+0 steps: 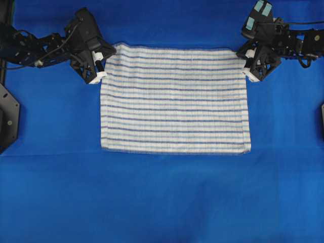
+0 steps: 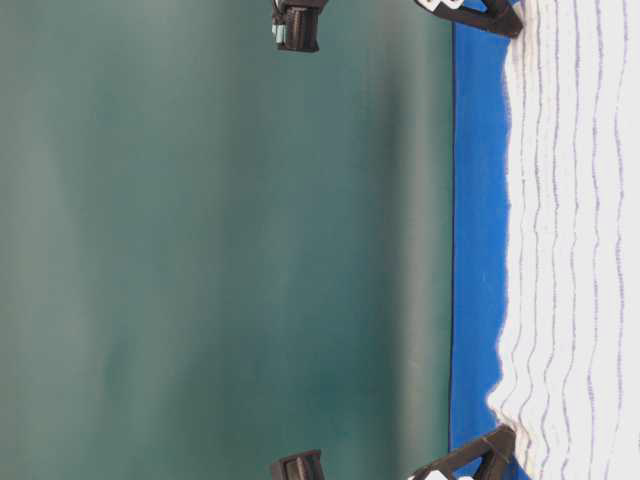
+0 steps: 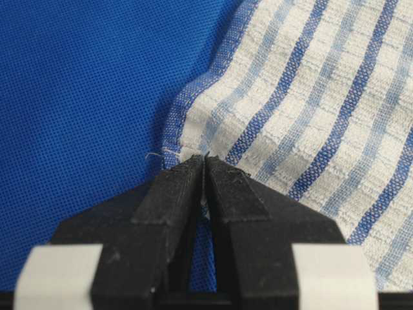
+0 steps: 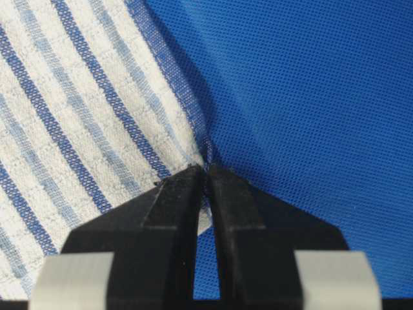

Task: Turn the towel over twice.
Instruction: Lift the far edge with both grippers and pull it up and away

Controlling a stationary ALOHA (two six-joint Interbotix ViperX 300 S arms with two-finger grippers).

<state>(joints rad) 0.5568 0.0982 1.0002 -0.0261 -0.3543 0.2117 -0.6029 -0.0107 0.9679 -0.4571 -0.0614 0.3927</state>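
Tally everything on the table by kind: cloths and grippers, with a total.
Striped towel: 1
Plain blue cloth under it: 1
Grippers, left gripper and right gripper, each shut on a far corner of the towel: 2
Total: 4

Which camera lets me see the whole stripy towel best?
The overhead view: the whole towel lies flat there on the blue cloth, all four edges visible. The left wrist view gives only the corner pinched by the left gripper, the right wrist view the corner pinched by the right gripper. The table-level view sees only part of it.
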